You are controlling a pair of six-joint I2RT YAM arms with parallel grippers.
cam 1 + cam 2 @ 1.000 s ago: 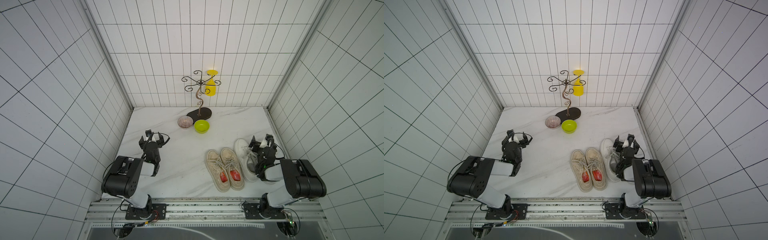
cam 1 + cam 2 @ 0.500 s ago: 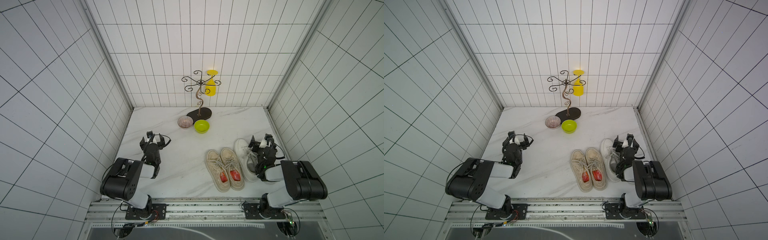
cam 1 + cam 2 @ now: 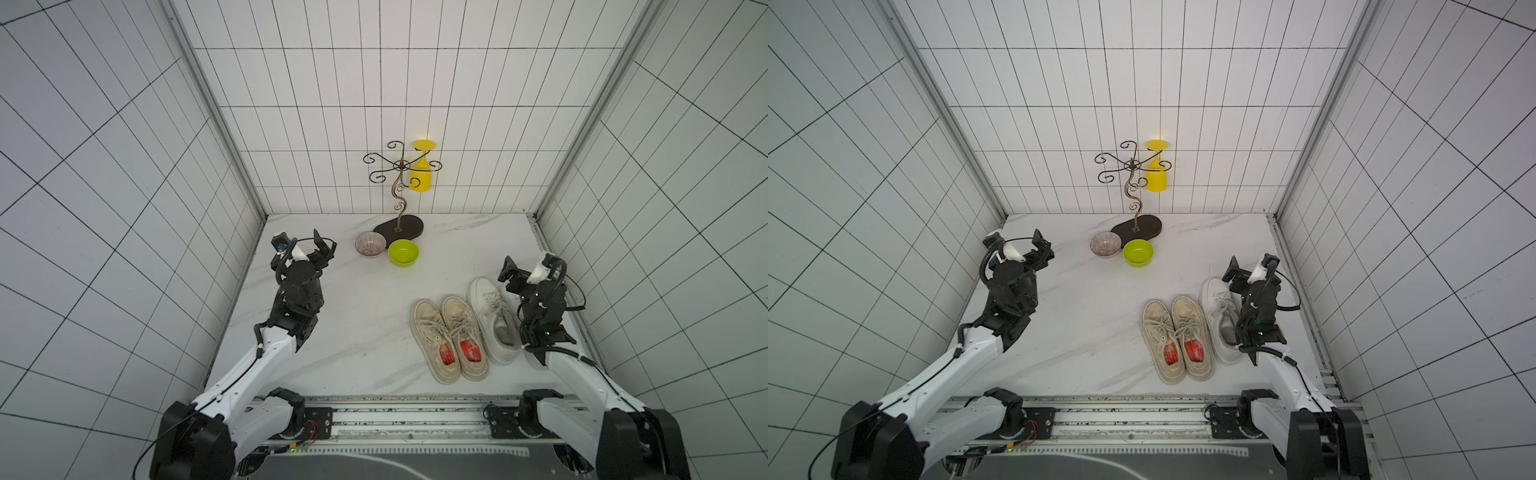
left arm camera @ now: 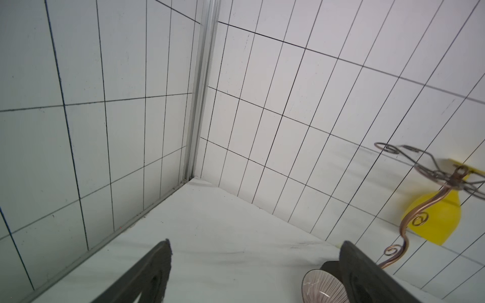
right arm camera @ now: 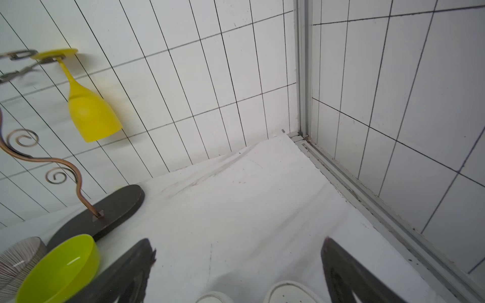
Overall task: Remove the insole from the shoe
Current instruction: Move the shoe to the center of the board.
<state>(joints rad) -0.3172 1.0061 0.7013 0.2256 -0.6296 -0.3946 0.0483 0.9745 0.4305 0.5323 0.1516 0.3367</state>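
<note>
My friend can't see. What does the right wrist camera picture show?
The open, empty right gripper points at a white tiled corner, with two white shoe toes showing between its fingers. Nearby are a green bowl, a striped bowl, and a yellow glass hanging upside down from a curly metal stand.

Nothing is legible; red marks on the insoles [image 3: 470, 350] are too small.

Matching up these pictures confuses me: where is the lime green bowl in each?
Top view: lime green bowl mid-table, beside the patterned bowl.
Top view: bowl, same spot.
Left wrist: not in it.
Right wrist: bowl beside the stand's dark base.
Shared landmark: hanging yellow glass.
</note>
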